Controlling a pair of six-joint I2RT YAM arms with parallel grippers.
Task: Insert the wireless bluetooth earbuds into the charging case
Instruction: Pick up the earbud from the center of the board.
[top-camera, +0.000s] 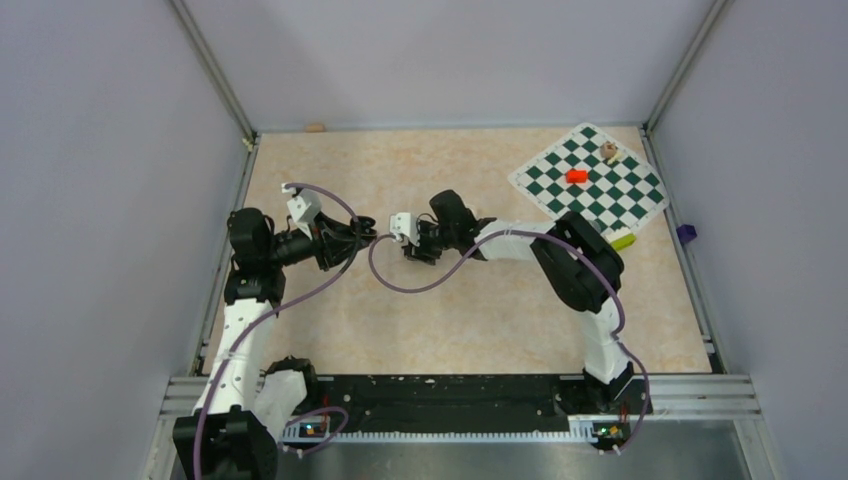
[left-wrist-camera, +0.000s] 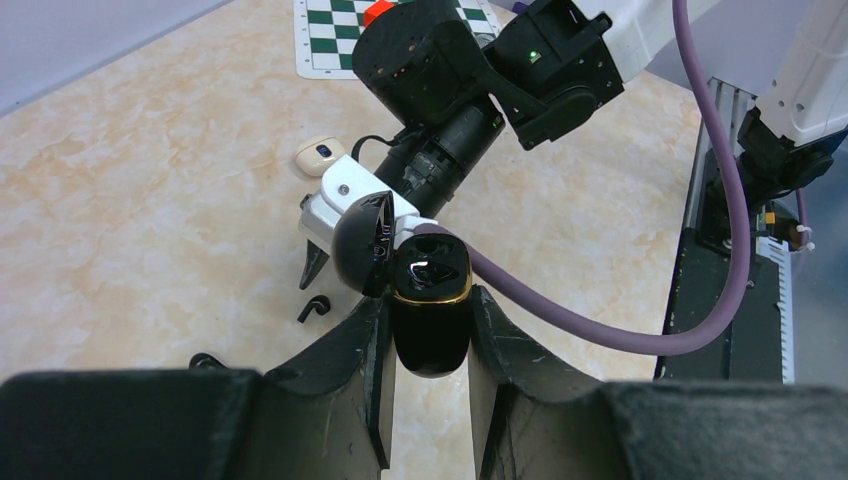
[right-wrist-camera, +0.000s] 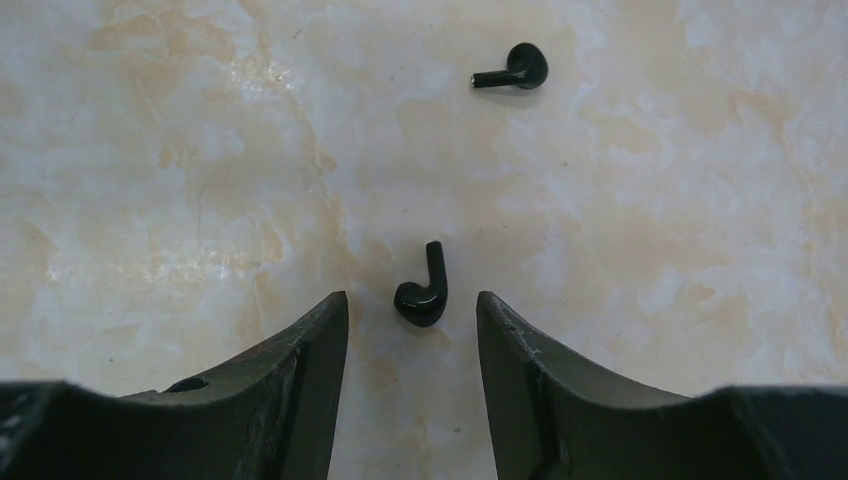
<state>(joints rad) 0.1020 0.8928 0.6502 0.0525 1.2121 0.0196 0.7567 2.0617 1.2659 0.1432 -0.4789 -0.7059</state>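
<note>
My left gripper (left-wrist-camera: 429, 298) is shut on the glossy black charging case (left-wrist-camera: 430, 335), held off the table with its round lid (left-wrist-camera: 360, 245) swung open to the left and a gold rim showing. One black earbud (right-wrist-camera: 423, 295) lies on the table between the tips of my right gripper (right-wrist-camera: 411, 296), which is open and not touching it. The second earbud (right-wrist-camera: 517, 68) lies farther ahead, on its side. In the left wrist view the first earbud (left-wrist-camera: 314, 308) sits just under the right gripper's finger (left-wrist-camera: 313, 265). Both grippers (top-camera: 365, 233) (top-camera: 415, 250) meet mid-table.
A purple cable (left-wrist-camera: 600, 320) loops right behind the case. A cream lump (left-wrist-camera: 321, 154) lies past the right wrist. The green-and-white chessboard (top-camera: 590, 185) at the far right carries a red piece (top-camera: 576, 176) and a brown one (top-camera: 608, 152); a yellow-green block (top-camera: 624, 240) sits at its edge.
</note>
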